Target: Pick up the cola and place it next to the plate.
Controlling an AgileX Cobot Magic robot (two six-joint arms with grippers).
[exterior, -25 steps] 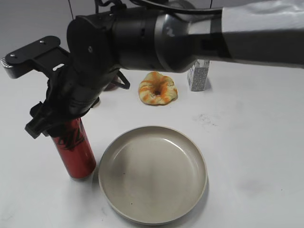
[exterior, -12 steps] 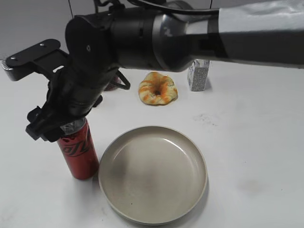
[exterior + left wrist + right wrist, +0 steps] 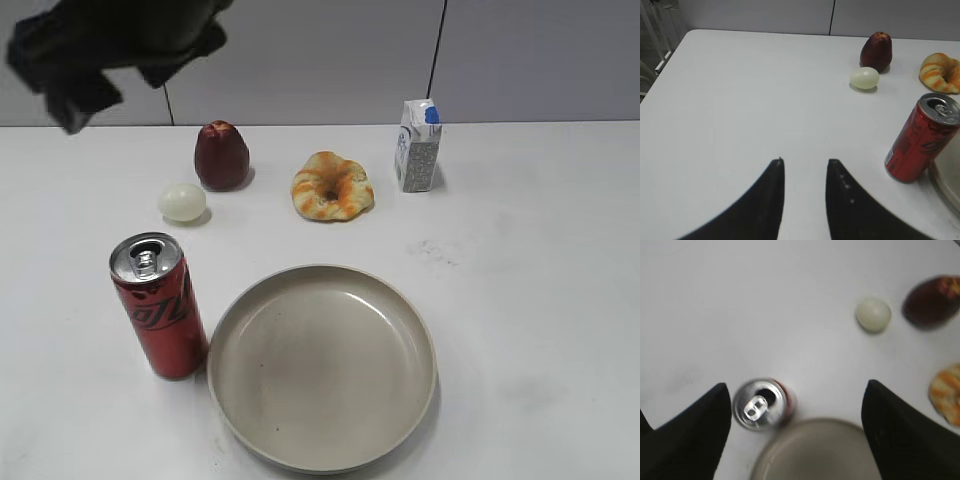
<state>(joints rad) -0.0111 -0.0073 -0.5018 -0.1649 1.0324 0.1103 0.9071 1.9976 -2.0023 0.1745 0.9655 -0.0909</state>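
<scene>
The cola (image 3: 160, 310), a slim red can with a silver top, stands upright on the white table, its base just left of the plate's (image 3: 425, 340) rim. My right gripper (image 3: 85, 60) is a blurred dark shape high at the top left, well clear of the can. In the right wrist view it (image 3: 795, 390) is open wide and empty, looking down on the cola (image 3: 762, 405) and the plate (image 3: 810, 450). My left gripper (image 3: 805, 161) is open and empty over bare table, with the cola (image 3: 920, 140) to its right.
A dark red apple (image 3: 221, 155) and a pale egg (image 3: 182, 202) lie behind the can. A twisted orange bread (image 3: 332, 186) and a small milk carton (image 3: 418, 146) stand at the back, near the grey wall.
My right gripper has let go of the cola and risen up and to the left, out of the scene's middle. The can stays standing beside the plate.
</scene>
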